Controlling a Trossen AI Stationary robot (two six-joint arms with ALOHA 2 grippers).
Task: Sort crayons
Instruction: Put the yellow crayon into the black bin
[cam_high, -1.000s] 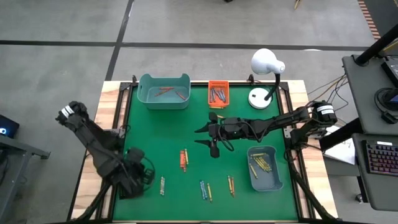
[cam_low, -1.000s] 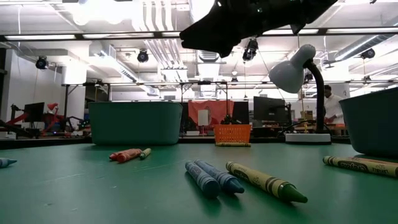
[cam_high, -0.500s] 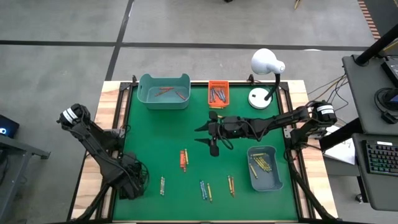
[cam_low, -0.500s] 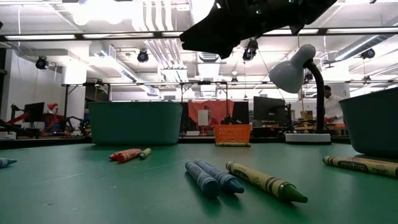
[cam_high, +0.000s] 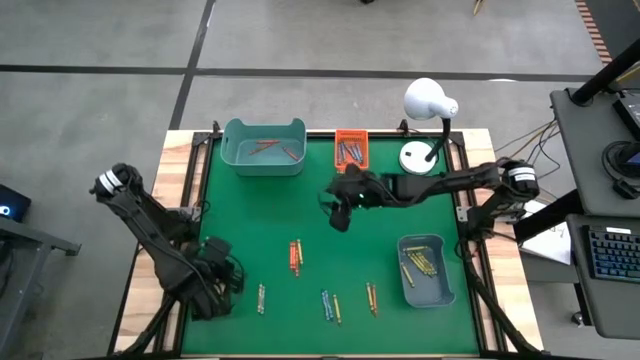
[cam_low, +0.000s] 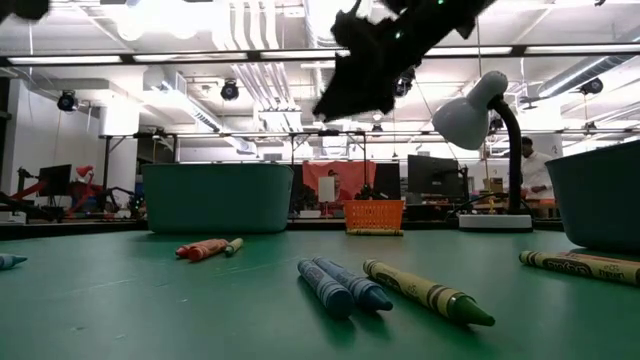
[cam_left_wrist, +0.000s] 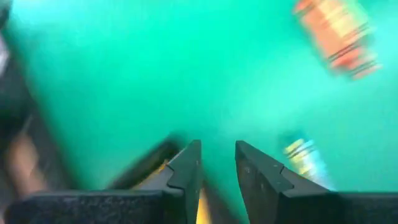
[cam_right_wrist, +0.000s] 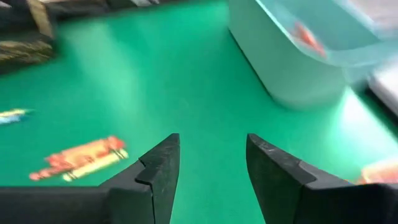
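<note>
Here, three bins hold sorted crayons while more lie loose on the green desk.
The left hand sits low at the desk's near left corner, its fingers a narrow gap apart with nothing clearly gripped; a yellow streak shows between them, too blurred to name. At the far edge the teal bin holds a few red-orange crayons. Beside it the small orange basket holds blue-grey crayons. The right hand hangs above the desk's middle, near the basket, fingers partly open and empty. Loose crayons lie in small groups along the near half. The second teal bin, near right, holds yellow crayons.
</note>
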